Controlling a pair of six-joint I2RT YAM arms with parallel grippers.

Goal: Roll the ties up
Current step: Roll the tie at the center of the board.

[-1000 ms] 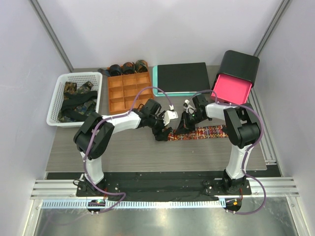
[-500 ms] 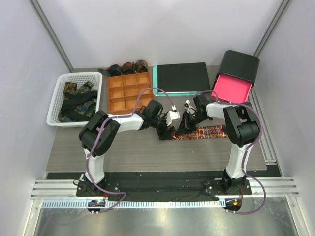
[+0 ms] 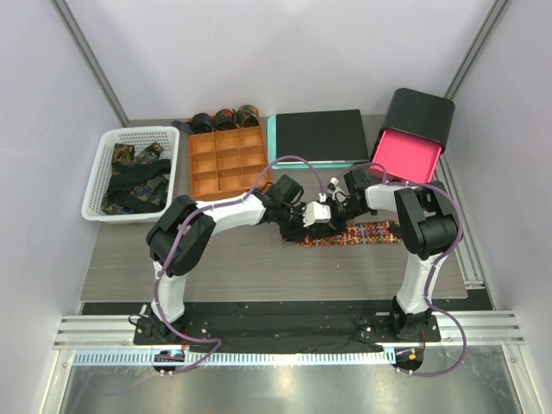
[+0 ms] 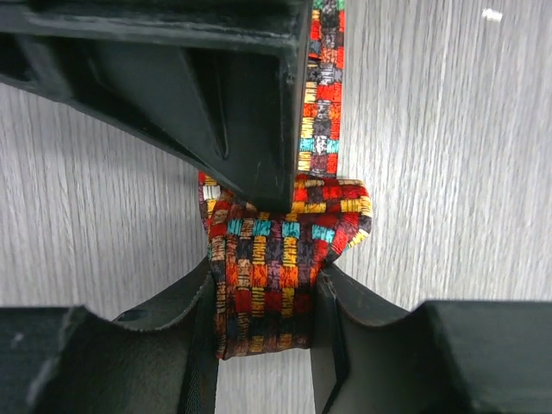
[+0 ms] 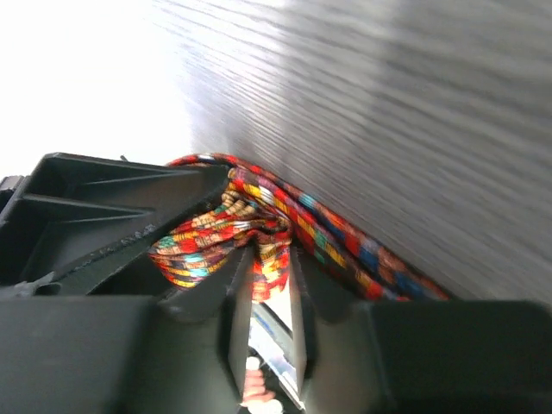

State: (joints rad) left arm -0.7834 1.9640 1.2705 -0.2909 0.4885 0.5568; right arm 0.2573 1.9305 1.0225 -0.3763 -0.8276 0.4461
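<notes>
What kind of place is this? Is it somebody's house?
Probably a robot lab, not a house: left arm and right arm bolted by a table, bare white walls, metal rails.

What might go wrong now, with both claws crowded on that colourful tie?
The roll begun in the checked tie is pinched only at its sides by the left gripper, so it might slip and spring open. The right gripper crowds it, so the two may knock together. The tie's long tail lies loose on the table and could wind on crooked.
</notes>
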